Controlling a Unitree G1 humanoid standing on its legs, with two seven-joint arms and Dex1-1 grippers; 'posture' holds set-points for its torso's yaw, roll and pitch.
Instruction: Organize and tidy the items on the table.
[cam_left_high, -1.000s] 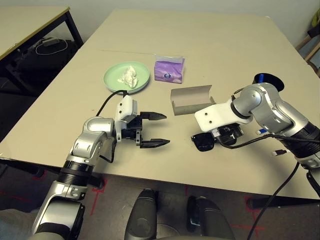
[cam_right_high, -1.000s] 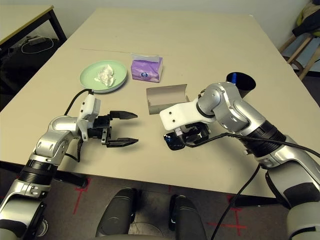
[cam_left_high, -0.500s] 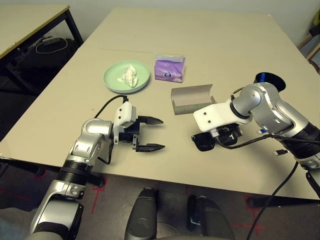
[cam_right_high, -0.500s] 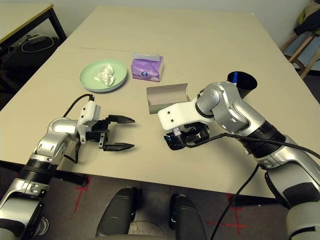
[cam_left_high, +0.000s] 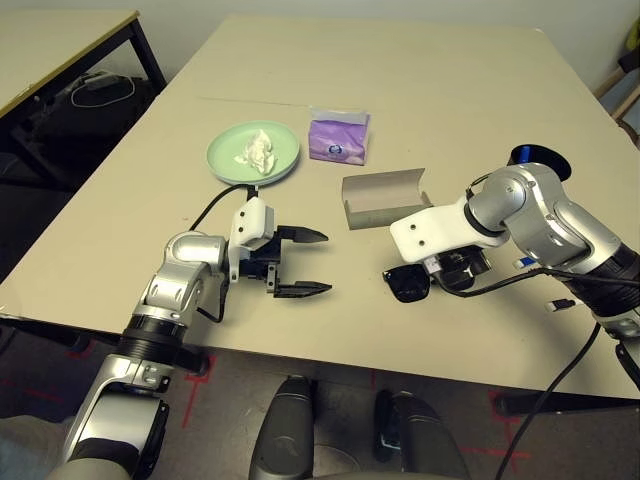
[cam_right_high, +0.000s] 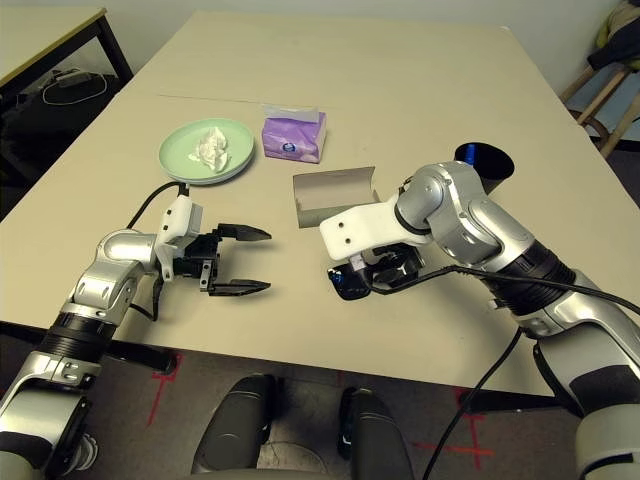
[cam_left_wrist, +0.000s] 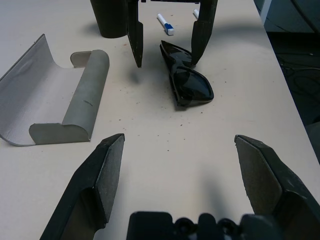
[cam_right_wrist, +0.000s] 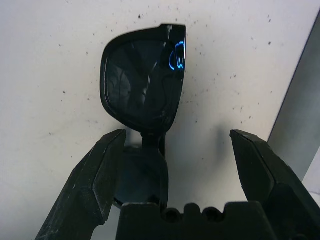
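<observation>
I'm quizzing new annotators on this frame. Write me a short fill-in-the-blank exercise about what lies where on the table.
1. The crumpled tissue lies on the pale ____ plate.
2. The right gripper hangs with open jaws over the black ____.
3. The glasses case lies ____, with nothing inside.
4. The purple tissue pack sits on the table beside the ____.

Missing words: green; sunglasses; open; plate

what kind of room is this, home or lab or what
Most likely a lab or office workroom: plain beige table, a second black-legged table with cables beneath, and red tape crosses on the grey floor.
</observation>
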